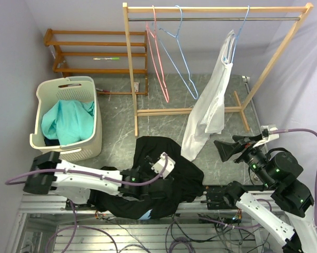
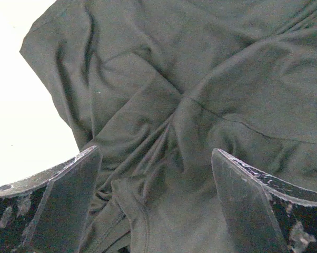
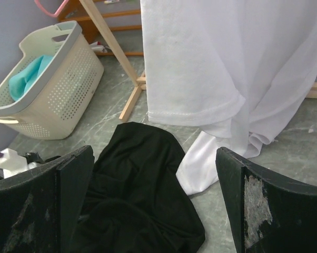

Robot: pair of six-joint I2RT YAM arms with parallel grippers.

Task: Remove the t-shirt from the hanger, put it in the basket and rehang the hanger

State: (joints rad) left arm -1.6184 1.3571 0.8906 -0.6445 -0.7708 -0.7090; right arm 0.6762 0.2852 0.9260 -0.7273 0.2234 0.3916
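Starting at the far left, a cream laundry basket (image 1: 42, 92) stands on the grey bench (image 1: 116, 132) with teal cloth (image 1: 69, 121) bundled inside it. Next to it the left arm reaches out low and nearly level across the near edge. Its hand (image 2: 154, 155) is pointed down over a crumpled black garment (image 1: 153, 145). In the left wrist view the two fingers (image 2: 69, 200) stand wide apart with nothing between them but creased dark fabric below; whether the tips touch it cannot be told.

Behind, a wooden clothes rack (image 1: 216, 9) carries an empty pink hanger (image 1: 156, 52) and an empty light blue hanger (image 1: 179, 52).

Further right, the white t-shirt (image 1: 211, 105) hangs from a second light blue hanger (image 1: 241, 29) on the rail. It drapes down at a slant, and its lowest folds reach the bench just beside the black garment.

On the right, the right arm is raised and bent, and its hand (image 1: 227, 147) is aimed to the left at the shirt's lower part. That hand is spread wide and grips nothing. In the right wrist view the shirt's hem hangs ahead of the fingers (image 3: 258, 211), clearly apart from them.
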